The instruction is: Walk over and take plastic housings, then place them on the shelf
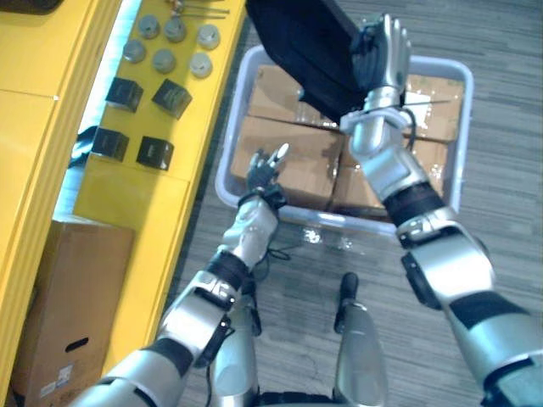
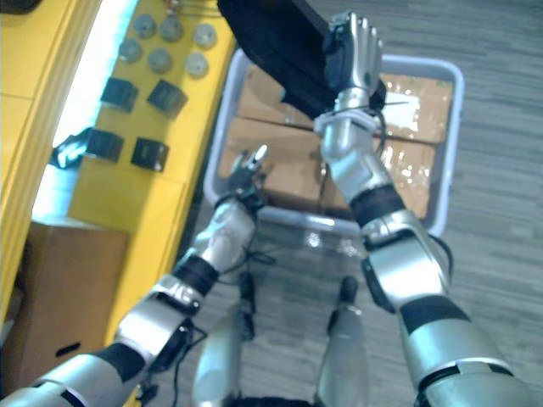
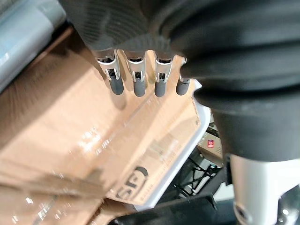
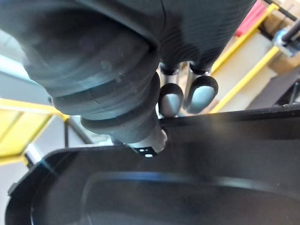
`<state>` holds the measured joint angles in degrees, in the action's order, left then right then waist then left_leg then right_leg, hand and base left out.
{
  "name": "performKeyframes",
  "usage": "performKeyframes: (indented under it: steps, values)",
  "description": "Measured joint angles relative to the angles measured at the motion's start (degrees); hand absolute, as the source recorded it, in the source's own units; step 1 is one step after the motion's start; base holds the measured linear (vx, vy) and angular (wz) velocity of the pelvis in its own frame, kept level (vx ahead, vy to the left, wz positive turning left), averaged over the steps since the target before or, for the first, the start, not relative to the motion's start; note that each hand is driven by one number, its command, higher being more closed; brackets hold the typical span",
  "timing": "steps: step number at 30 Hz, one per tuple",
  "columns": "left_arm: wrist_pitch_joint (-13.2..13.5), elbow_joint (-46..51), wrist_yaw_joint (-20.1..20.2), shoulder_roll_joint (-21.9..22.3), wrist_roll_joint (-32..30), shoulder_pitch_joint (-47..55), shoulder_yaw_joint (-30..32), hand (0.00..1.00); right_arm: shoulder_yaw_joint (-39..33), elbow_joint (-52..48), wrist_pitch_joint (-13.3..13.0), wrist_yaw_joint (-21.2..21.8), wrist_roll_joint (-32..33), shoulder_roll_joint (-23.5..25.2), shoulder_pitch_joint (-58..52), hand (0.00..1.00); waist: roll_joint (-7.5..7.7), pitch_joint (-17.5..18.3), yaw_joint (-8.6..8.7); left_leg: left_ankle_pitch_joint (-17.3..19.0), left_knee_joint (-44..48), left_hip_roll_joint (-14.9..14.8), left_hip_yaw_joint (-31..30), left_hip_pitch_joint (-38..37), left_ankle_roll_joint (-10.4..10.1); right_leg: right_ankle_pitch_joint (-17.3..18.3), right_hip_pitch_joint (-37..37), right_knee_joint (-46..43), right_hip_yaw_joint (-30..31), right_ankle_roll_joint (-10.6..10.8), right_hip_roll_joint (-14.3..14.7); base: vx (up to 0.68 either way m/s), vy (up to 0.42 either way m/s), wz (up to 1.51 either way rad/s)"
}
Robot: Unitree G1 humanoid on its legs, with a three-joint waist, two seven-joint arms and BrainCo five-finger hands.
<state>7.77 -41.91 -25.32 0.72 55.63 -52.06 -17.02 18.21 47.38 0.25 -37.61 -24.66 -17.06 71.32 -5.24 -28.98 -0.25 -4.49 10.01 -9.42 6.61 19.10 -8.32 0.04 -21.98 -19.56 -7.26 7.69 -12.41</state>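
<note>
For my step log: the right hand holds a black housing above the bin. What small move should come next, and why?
Probably swing the right hand toward the yellow shelf on its left: its fingers grip the black housing, lifted clear of the grey bin, while the left hand is open.

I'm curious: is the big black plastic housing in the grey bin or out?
Out: the right hand grips the black plastic housing above the grey bin.

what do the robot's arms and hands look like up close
Both arms are silver-grey rounded shells with black bands at the joints. The left hand and right hand have silver fingers with dark tips, and a dark ribbed cover is on each hand's palm and thumb side.
</note>
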Motion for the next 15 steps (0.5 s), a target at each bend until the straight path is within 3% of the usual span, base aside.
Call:
performKeyframes:
  steps: [6,11,15]
  values:
    - [4.6,-1.6,-6.0,0.4,0.6,-2.4,0.1,0.0,0.6,-1.9,-1.6,-1.2,1.4,2.0,0.2,1.0,0.13,-0.1,0.96,0.1,0.2,-0.8,0.2,-0.1,-0.1,-0.3,-0.1,0.1,0.3,-0.2,0.8,0.0,-0.008,-0.05]
    - [5.0,-2.2,-8.5,0.9,0.8,-2.9,0.2,0.0,1.7,-2.2,-1.7,-1.4,1.5,2.7,1.2,1.0,0.41,-0.2,1.09,0.1,0.1,-1.2,0.8,-0.4,-0.2,-0.4,-0.3,0.1,1.0,-0.4,1.3,0.0,-0.01,-0.09]
    - [7.0,-2.6,-8.8,1.6,3.1,-3.3,0.6,0.0,2.3,-3.9,-1.7,-1.4,2.0,3.5,1.2,1.0,2.0,-0.1,1.38,0.2,-0.1,-1.4,1.8,-1.0,-0.4,-0.4,-0.4,0.2,1.5,-0.5,1.5,0.01,-0.001,-0.09]
